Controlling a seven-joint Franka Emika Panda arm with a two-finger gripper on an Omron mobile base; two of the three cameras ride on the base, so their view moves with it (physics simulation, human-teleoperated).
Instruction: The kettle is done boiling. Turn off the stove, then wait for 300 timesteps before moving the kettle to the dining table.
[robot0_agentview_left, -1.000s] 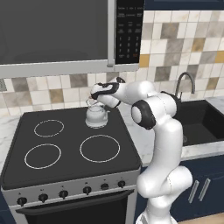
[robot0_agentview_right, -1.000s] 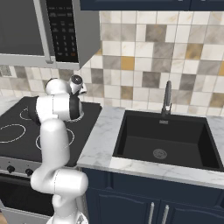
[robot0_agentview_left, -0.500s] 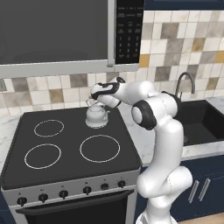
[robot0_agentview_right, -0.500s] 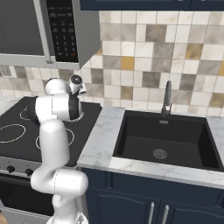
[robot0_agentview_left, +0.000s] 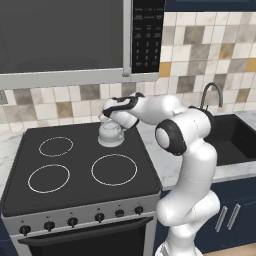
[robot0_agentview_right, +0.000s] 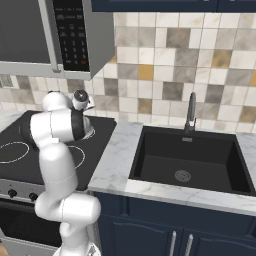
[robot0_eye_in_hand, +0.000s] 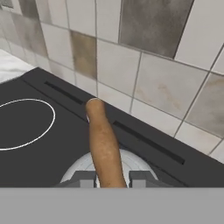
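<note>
Hand view: the claw (robot0_eye_in_hand: 112, 177) sits low over the kettle (robot0_eye_in_hand: 127, 162), one fingertip on each side of the brown handle (robot0_eye_in_hand: 103, 142), closed in narrowly around it; actual contact cannot be judged. Left base view: the kettle (robot0_agentview_left: 111, 134) stands on the back right burner of the stove (robot0_agentview_left: 75, 170), the claw (robot0_agentview_left: 107, 118) directly above it. Front knobs (robot0_agentview_left: 73, 220) line the range's near edge. Behind the stove is the tiled wall (robot0_agentview_left: 210, 50); to the right, a black sink (robot0_agentview_right: 187, 160) with faucet (robot0_agentview_right: 190, 112).

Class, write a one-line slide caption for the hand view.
Gripper straddling the kettle's brown handle on the black stove.
</note>
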